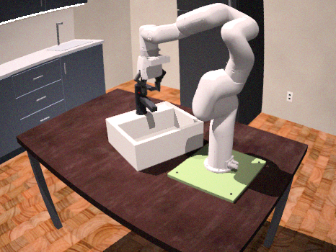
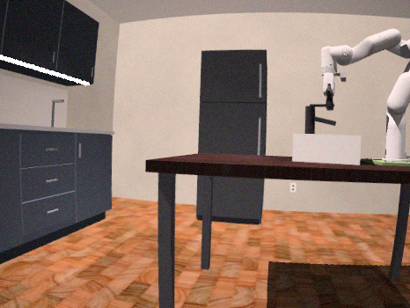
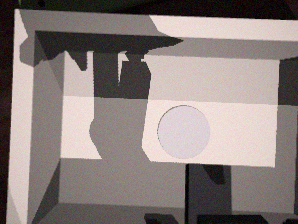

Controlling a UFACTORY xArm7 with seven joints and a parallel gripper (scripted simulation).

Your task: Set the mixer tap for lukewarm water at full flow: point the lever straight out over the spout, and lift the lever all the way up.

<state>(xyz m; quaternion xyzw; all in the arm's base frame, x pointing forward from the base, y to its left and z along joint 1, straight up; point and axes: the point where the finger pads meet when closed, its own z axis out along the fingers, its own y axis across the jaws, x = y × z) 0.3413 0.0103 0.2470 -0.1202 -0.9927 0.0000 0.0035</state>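
The dark mixer tap [image 1: 140,101] stands at the back rim of the white sink basin [image 1: 155,133]. Its spout [image 1: 150,106] reaches out over the basin. In the side view the lever [image 2: 318,106] lies about level on top of the tap body, pointing the same way as the spout [image 2: 325,121] below it. My gripper [image 1: 149,82] [image 2: 328,104] hangs fingers-down just above the tap top, open, with its fingertips level with the lever's outer end. I cannot tell whether a finger touches the lever. The wrist view looks down into the basin at the round drain [image 3: 183,131] and the spout [image 3: 207,192].
The basin sits on a dark wooden table [image 1: 108,173]. My arm's base stands on a green plate [image 1: 218,173] to the basin's right. A kitchen counter [image 1: 43,54] and a dark fridge [image 2: 233,132] stand away from the table.
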